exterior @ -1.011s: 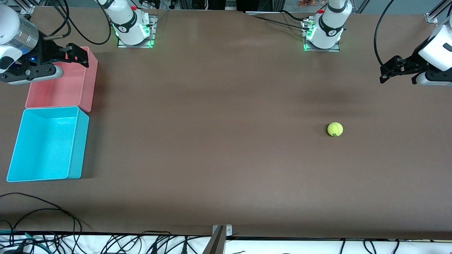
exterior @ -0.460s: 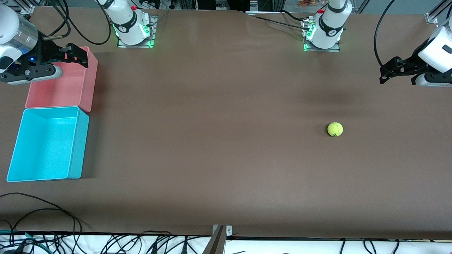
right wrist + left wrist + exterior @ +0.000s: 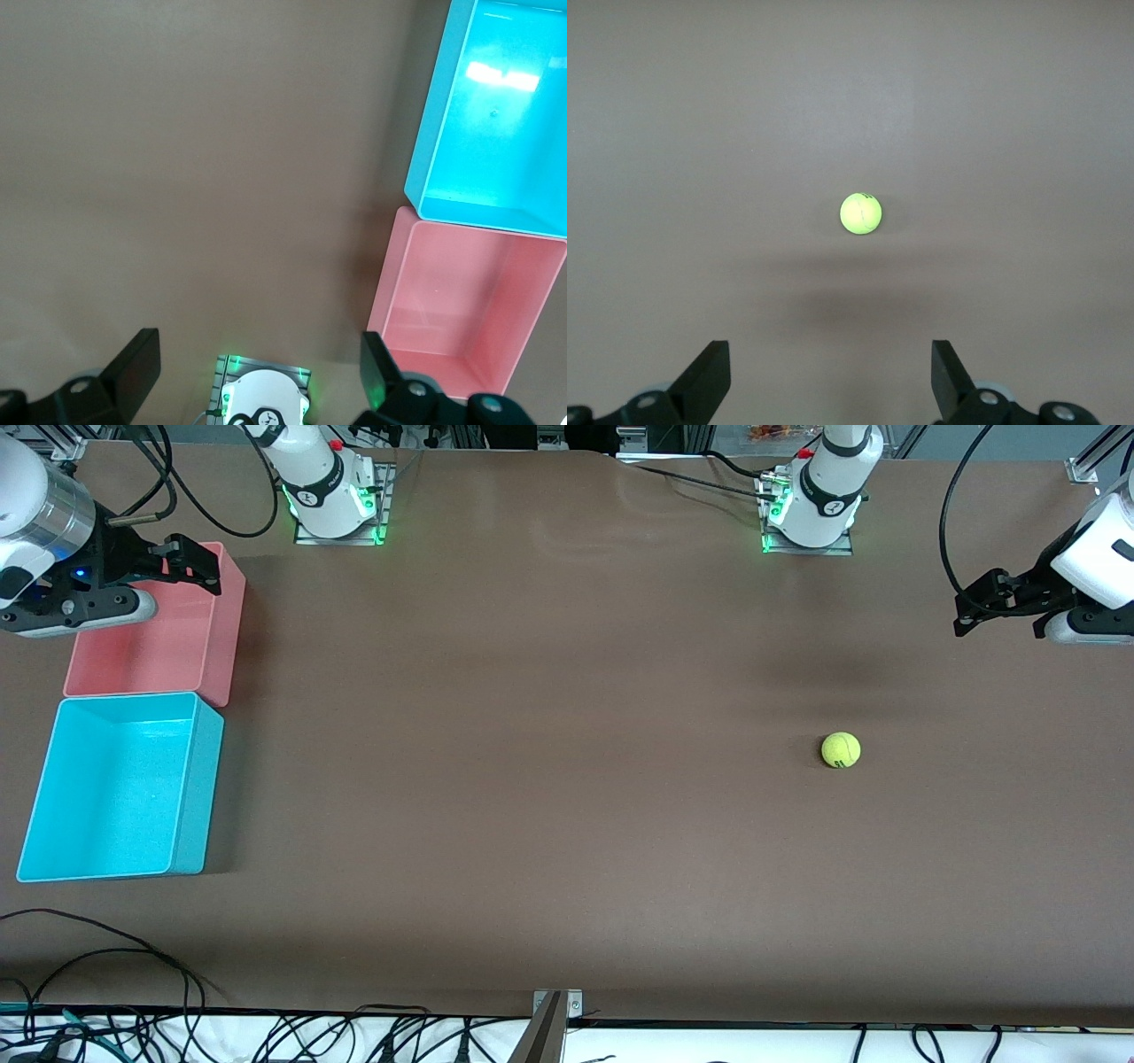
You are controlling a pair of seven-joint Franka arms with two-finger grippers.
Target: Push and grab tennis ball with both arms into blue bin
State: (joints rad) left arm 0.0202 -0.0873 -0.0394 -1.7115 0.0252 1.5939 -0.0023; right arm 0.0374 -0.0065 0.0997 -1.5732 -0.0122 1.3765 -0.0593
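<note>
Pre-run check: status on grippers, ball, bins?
Left gripper, right gripper open, aloft. Tennis ball alone near left arm's end. Blue bin empty, path clear.

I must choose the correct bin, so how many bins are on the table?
2, side by side at the right arm's end: the blue bin nearer the front camera, the pink bin farther. Neither holds anything.

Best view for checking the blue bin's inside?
Right wrist view: it looks down into the blue bin, whose floor looks bare. The front view shows the whole bin, smaller, at the right arm's end of the table. The left wrist view misses it.
</note>
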